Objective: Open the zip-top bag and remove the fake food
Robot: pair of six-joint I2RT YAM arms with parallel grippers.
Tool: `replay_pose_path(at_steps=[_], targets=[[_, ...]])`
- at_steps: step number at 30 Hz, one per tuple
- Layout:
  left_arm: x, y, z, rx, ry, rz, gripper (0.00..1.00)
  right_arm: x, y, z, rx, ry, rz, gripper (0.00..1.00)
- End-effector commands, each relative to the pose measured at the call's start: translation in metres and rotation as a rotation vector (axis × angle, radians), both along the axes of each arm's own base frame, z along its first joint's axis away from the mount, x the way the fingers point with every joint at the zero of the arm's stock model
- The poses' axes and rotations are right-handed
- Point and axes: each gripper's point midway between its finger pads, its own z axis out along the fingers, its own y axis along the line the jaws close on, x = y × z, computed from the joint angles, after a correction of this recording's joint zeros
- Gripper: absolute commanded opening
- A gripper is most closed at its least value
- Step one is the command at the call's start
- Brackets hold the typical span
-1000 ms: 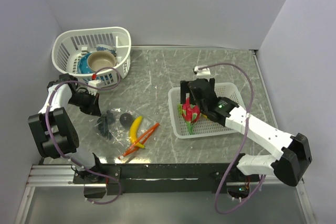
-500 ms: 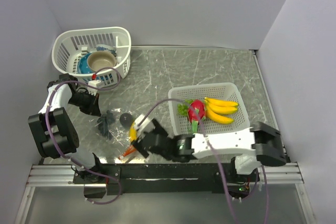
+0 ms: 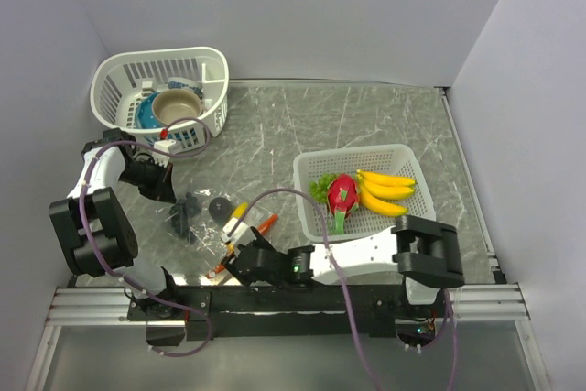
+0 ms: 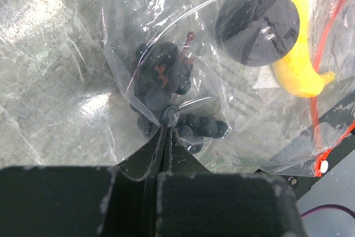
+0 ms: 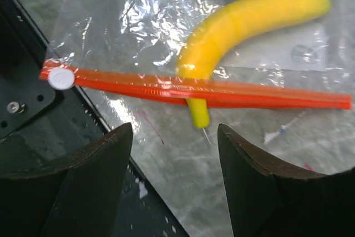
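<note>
The zip-top bag (image 4: 222, 109) is thin clear plastic film, crinkled and throwing bright glints. Its zip strip (image 5: 194, 90) is smooth orange-red plastic, slightly shiny. Inside, the banana (image 5: 244, 20) is smooth yellow plastic with a soft sheen, and the grape cluster (image 4: 161, 81) looks dark and dull. The tabletop (image 3: 302, 125) is grey, stone-patterned and glossy, streaked with pale scratches. The far-left basket (image 3: 206, 66) and the right basket (image 3: 307, 199) are white moulded plastic mesh. The right gripper (image 5: 175, 142) is matt black.

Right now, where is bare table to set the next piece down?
Bare table lies between the round basket and the rectangular basket, and behind the rectangular one. Near left is crowded: zip-top bag, left arm, right arm.
</note>
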Motion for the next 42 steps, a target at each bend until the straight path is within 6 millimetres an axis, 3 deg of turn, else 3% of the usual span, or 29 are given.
replay_pose_path(at_steps=[1, 5, 13, 26, 29, 32, 33, 36, 39, 40, 42], targets=[[0.001, -0.001, 0.008, 0.009, -0.032, -0.016, 0.01, 0.007, 0.025, 0.001, 0.064, 0.028, -0.011, 0.71], [0.0, -0.001, 0.007, 0.005, -0.025, -0.019, 0.01, 0.017, 0.03, -0.005, 0.052, 0.022, -0.023, 0.73], [-0.002, -0.001, 0.004, 0.008, -0.024, -0.02, 0.01, 0.048, 0.038, 0.002, 0.142, 0.054, -0.086, 0.71], [-0.003, 0.005, 0.005, 0.015, -0.025, -0.016, 0.01, 0.045, 0.064, -0.03, 0.113, 0.139, -0.09, 0.7], [-0.004, 0.005, 0.007, 0.016, -0.028, -0.019, 0.01, 0.044, 0.059, -0.039, 0.092, 0.149, -0.098, 0.64], [-0.003, 0.004, 0.008, 0.014, -0.029, -0.024, 0.01, 0.043, 0.051, -0.042, 0.074, 0.154, -0.108, 0.45], [-0.004, 0.005, 0.007, 0.012, -0.024, -0.022, 0.01, 0.041, 0.048, -0.042, 0.071, 0.149, -0.103, 0.33], [-0.003, 0.005, 0.008, 0.015, -0.029, -0.021, 0.01, 0.041, 0.033, -0.03, 0.067, 0.127, -0.125, 0.1], [0.001, 0.008, 0.01, 0.022, -0.033, -0.008, 0.01, 0.033, 0.017, -0.005, 0.075, 0.109, -0.088, 0.06], [0.003, 0.009, 0.011, 0.024, -0.042, -0.004, 0.01, 0.03, 0.012, 0.017, 0.115, 0.102, -0.073, 0.06], [0.006, 0.01, 0.012, 0.022, -0.044, 0.004, 0.01, 0.023, -0.003, 0.023, 0.11, 0.105, -0.044, 0.06]])
